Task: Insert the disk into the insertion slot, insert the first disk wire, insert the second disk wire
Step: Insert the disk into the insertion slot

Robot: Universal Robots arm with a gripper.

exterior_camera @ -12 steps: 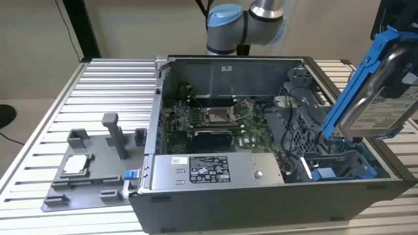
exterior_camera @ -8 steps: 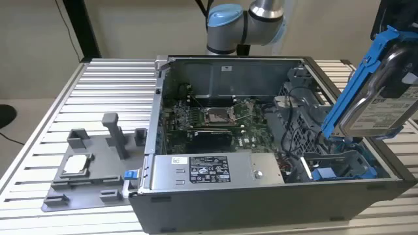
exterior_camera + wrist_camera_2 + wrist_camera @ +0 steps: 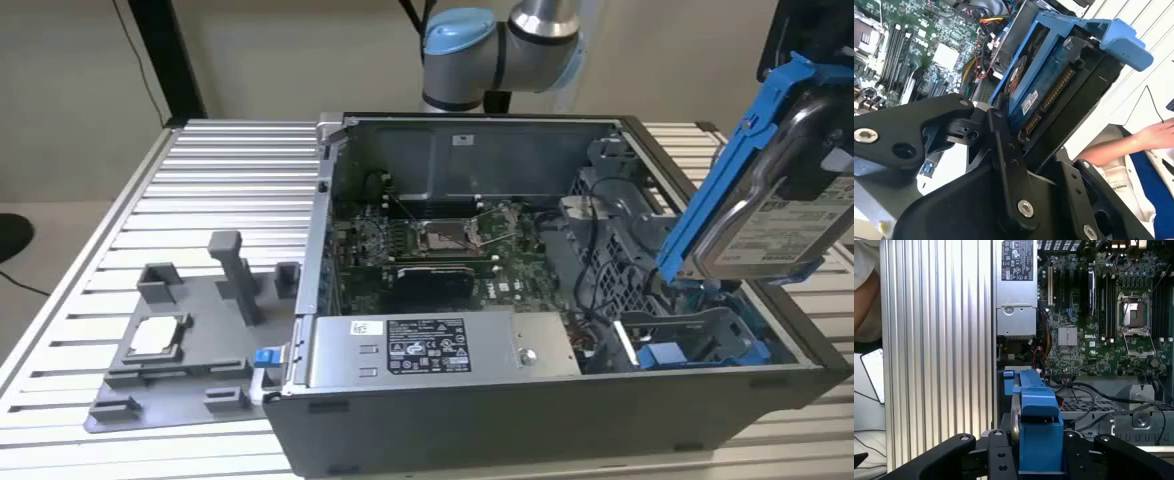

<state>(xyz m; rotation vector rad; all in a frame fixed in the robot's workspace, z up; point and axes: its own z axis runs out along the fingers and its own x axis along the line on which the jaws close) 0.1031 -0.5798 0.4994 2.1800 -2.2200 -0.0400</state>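
Note:
The disk (image 3: pixel 787 225), a silver drive in a bright blue carrier frame (image 3: pixel 727 170), hangs tilted on edge above the open PC case at the exterior view's right. My gripper (image 3: pixel 1036 456) is shut on the disk, with a black finger (image 3: pixel 998 455) pressed on each side of the blue frame. In the second wrist view the disk (image 3: pixel 1041 95) shows its circuit-board side between the black fingers (image 3: pixel 1004 150). The insertion slot (image 3: pixel 687 335), a grey bay with blue clips in the case's corner, lies just below the disk's lower end. I see black cables near the bay but cannot tell which are the disk wires.
A grey power supply box (image 3: pixel 427 345) with a sticker sits at the case's front, with the motherboard (image 3: pixel 441 240) behind it. A grey fixture tray (image 3: pixel 174 340) lies on the slatted table (image 3: pixel 200 190). A person's arm (image 3: pixel 1134 142) and a phone (image 3: pixel 874 372) are beside the table.

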